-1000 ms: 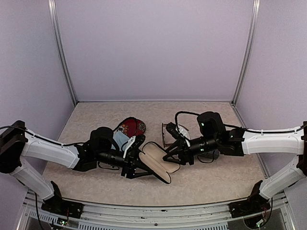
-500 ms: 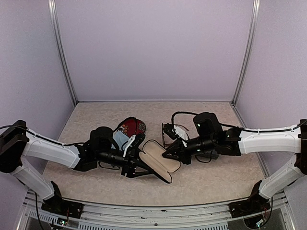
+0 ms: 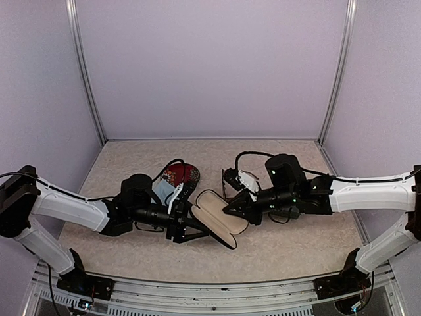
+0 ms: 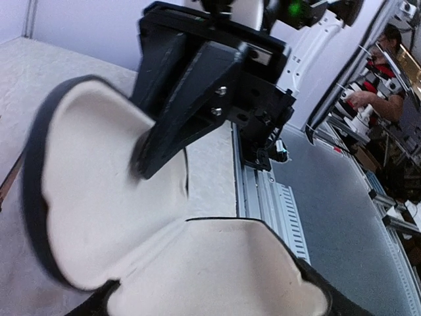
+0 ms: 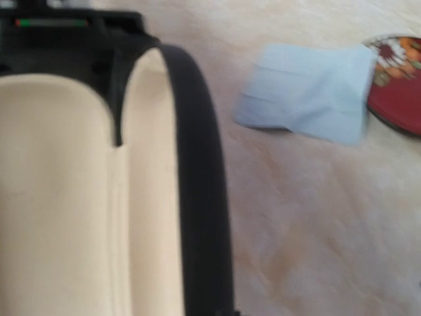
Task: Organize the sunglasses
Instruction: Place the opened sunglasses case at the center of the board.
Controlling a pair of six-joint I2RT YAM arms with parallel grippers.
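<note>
1. Sunglasses: only one pair can be made out, a reddish-brown frame on the table just behind the right gripper's fingers and well apart from the left gripper's. It is partly hidden by that arm.
2. Open case: one, black outside and cream inside, lying between the two sets of fingers with both halves spread.
3. Right gripper: its fingers are drawn close together on the rim of the case's far half. The left wrist view shows one fingertip pressed on the cream lining at that rim.
4. Left gripper: its fingers stand apart at the case's near half. Whether they clamp that half I cannot tell.
5. Light-blue cloth: one, just behind the left fingers.
6. Red patterned case: one, touching the cloth's far side, beyond the left fingers.
7. Table: pale, speckled, under everything.
</note>
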